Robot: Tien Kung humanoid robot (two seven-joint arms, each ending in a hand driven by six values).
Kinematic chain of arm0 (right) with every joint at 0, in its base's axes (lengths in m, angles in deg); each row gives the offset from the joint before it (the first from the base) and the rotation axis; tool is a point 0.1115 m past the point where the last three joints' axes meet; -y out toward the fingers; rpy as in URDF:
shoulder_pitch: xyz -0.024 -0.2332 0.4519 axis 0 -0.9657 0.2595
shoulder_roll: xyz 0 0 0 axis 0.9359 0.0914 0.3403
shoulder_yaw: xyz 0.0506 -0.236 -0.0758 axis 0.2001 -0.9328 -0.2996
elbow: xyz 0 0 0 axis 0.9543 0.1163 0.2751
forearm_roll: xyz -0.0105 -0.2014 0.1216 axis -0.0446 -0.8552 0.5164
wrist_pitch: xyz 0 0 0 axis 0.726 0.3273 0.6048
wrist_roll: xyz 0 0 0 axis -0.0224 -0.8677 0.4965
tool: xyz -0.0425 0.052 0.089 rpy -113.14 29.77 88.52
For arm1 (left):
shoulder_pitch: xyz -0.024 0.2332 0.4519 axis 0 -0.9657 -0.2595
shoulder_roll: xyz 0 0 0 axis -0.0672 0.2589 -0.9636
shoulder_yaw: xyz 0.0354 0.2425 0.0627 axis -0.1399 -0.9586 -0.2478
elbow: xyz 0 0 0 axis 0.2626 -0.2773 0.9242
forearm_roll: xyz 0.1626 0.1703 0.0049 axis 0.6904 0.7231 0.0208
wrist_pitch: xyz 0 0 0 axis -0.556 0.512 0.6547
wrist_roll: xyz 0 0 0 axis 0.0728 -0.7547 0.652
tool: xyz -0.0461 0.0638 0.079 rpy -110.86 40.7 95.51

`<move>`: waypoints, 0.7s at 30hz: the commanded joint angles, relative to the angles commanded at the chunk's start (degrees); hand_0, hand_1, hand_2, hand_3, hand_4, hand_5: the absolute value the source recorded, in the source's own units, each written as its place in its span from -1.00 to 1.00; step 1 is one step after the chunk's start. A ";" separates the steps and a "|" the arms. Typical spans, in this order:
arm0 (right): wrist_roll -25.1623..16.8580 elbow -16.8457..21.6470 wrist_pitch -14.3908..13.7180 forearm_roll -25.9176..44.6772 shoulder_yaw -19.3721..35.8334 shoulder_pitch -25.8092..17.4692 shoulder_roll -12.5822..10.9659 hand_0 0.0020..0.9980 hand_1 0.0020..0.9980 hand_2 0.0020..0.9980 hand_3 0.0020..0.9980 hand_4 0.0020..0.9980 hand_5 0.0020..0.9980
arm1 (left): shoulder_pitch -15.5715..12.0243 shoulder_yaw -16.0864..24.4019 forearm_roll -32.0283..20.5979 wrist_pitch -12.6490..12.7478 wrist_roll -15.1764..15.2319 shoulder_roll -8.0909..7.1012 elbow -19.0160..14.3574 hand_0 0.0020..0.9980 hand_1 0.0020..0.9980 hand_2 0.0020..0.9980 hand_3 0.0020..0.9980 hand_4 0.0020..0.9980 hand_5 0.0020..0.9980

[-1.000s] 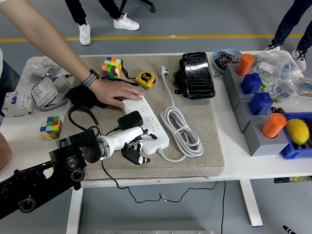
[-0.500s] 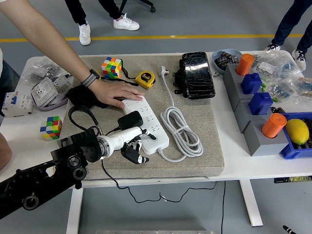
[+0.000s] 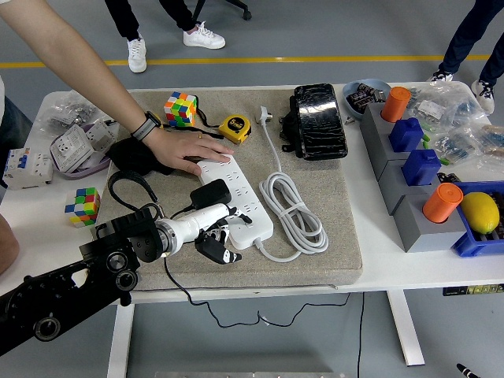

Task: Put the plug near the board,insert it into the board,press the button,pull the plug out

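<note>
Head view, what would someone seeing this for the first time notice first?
Probably the white power strip on the beige mat, with a person's hand pressing flat on its far end and a black plug seated in it. Next, the robot's left hand at the strip's near end, fingers curled beside the plug. On the right, orange cylinders and a yellow lemon stand out.
</note>
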 joint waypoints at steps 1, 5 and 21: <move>0.00 0.00 0.01 -0.01 0.02 0.01 0.00 0.14 0.28 0.23 0.09 0.90 0.01 | -0.14 0.29 -0.03 0.88 1.30 -0.07 -0.11 -0.89 -0.82 -0.67 0.64 0.58 -1.00; 0.00 0.00 0.01 -0.06 0.11 0.05 0.06 0.14 0.28 0.23 0.09 0.90 0.02 | -0.80 1.38 -0.74 1.97 3.05 -0.32 -0.49 -0.88 -0.86 -0.67 0.60 0.38 -1.00; -0.02 0.03 -0.01 -0.16 0.22 0.02 0.13 0.14 0.28 0.22 0.09 0.90 0.01 | -3.32 3.91 -0.34 19.92 25.75 0.03 5.36 0.15 0.30 0.24 0.16 1.00 -0.52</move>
